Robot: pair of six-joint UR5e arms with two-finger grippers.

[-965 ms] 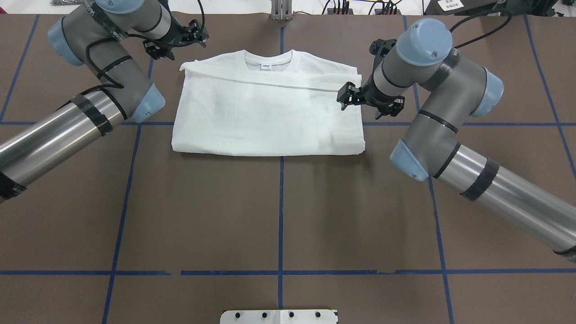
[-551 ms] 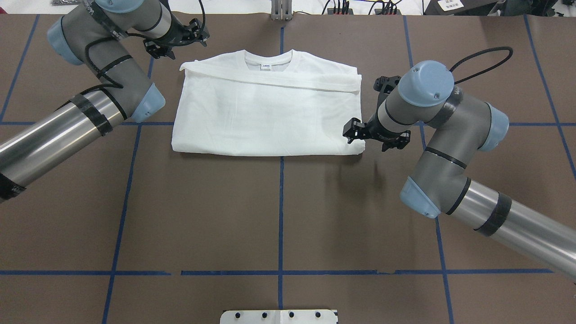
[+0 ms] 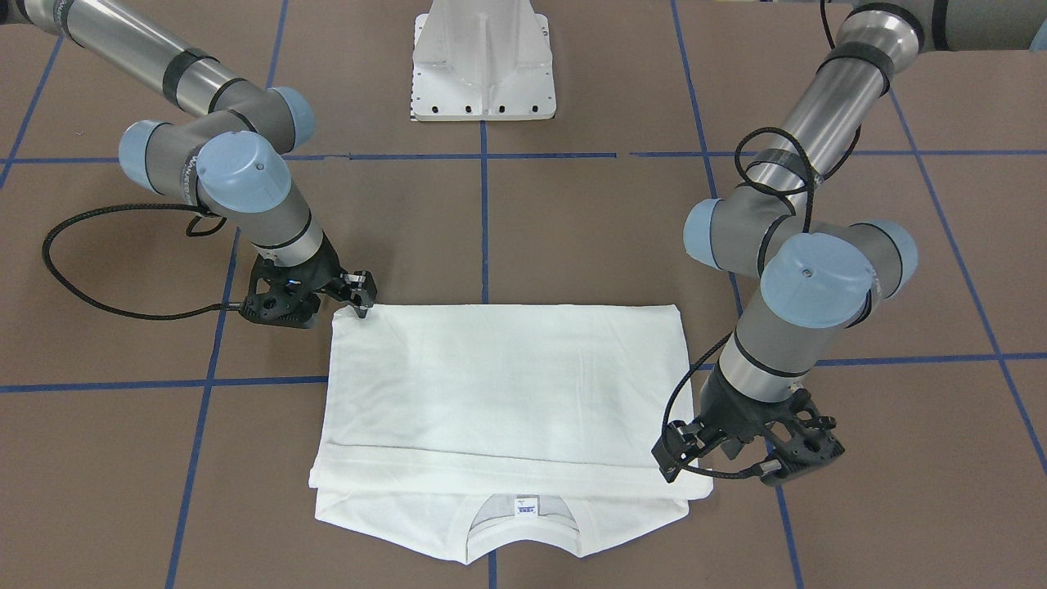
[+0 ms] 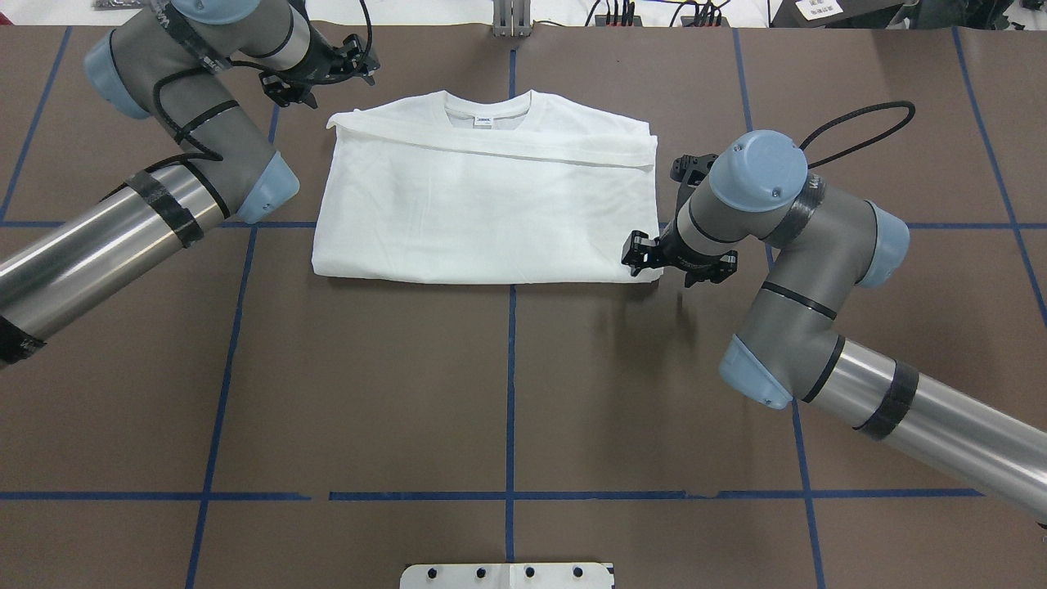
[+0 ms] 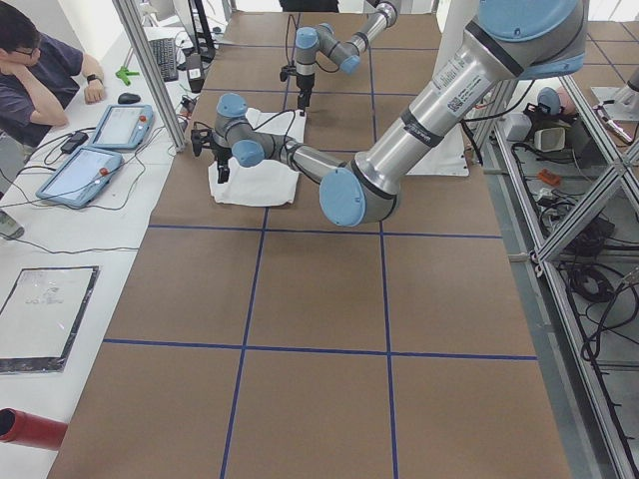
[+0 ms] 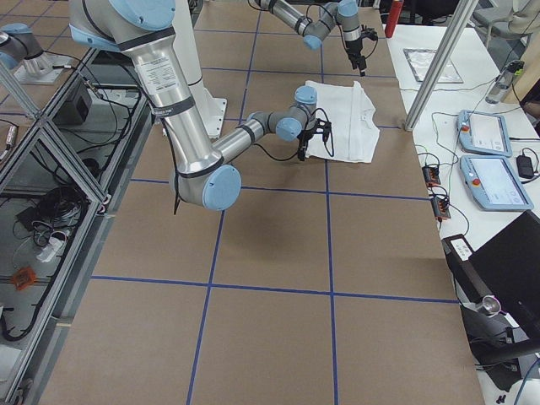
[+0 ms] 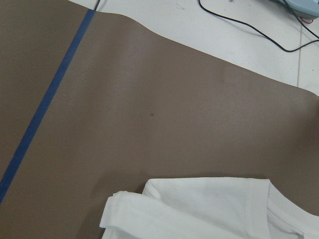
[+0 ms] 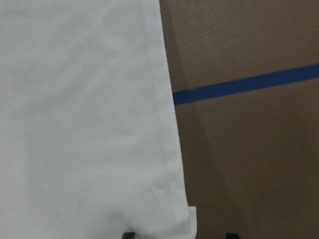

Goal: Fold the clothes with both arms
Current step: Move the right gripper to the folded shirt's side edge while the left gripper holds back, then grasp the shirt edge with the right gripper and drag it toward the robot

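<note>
The white T-shirt (image 4: 483, 204) lies folded into a rectangle on the brown table, collar and neck label (image 4: 484, 114) at the far side, a sleeve folded across under the collar. In the front view the shirt (image 3: 507, 384) shows the same fold. My right gripper (image 4: 636, 255) is open and low at the shirt's near right corner; in the front view this gripper (image 3: 362, 294) touches that corner. The right wrist view shows the shirt's edge (image 8: 84, 114) between the two fingertips. My left gripper (image 4: 366, 61) hangs open beside the far left shoulder, and the front view shows it (image 3: 669, 454) holding nothing.
The white pedestal (image 3: 483, 57) stands at the robot's side of the table. Blue tape lines (image 4: 510, 368) grid the brown surface. A seated person (image 5: 40, 70) and two tablets (image 5: 95, 170) are on the white bench past the far edge.
My right gripper has moved from the middle of the shirt's right edge down to its near right corner. The left arm and the shirt have stayed put.
</note>
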